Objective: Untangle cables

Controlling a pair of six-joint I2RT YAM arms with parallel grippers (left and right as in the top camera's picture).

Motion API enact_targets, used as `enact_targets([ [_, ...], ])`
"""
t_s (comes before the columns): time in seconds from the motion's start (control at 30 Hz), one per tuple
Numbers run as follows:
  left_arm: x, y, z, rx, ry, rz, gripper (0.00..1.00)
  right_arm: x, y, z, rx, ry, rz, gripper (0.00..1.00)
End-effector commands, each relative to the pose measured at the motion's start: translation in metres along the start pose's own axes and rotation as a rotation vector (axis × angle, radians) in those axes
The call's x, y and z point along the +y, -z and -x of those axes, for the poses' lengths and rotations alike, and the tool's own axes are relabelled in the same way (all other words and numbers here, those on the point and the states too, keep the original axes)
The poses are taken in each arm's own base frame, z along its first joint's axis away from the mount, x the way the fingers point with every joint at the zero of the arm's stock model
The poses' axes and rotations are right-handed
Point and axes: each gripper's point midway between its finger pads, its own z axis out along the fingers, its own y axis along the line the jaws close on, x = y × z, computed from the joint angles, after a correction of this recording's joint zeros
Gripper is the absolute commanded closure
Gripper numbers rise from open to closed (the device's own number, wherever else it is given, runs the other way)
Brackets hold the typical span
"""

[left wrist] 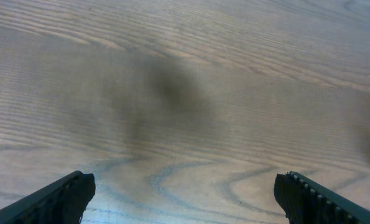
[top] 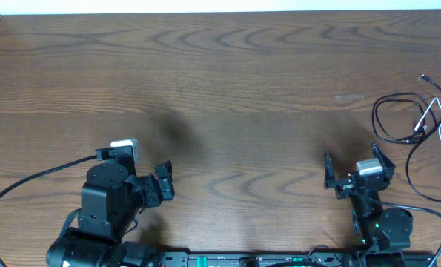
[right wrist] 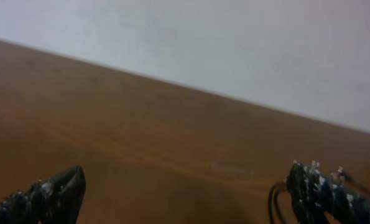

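The long black cable [top: 381,127] and the shorter white cable [top: 436,110] lie in a tangle at the table's far right edge, with the white one crossing the black loops. My right gripper [top: 351,166] is open and empty, to the lower left of the tangle and apart from it. In the right wrist view its open jaws [right wrist: 185,194] frame bare wood, and a bit of the black cable [right wrist: 274,200] shows beside the right finger. My left gripper [top: 166,182] is open and empty at the lower left, far from the cables. Its wrist view [left wrist: 185,200] shows only wood.
The wooden table [top: 227,89] spreads out ahead of both arms. Its back edge meets a white wall [right wrist: 234,43]. A thick black arm cable [top: 27,182] curves off the left arm, and another [top: 428,211] off the right arm base.
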Motion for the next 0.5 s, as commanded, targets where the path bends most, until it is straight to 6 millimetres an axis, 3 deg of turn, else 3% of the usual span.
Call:
enact_targets([
  [0.0,0.003,0.000,0.000,-0.002,0.002,0.014,0.02,0.001,0.000,0.000,-0.001,0.015,0.002,0.01],
  [0.47,0.003,0.000,0.000,-0.002,0.002,0.014,0.02,-0.021,0.002,0.003,-0.012,0.012,-0.099,0.01],
])
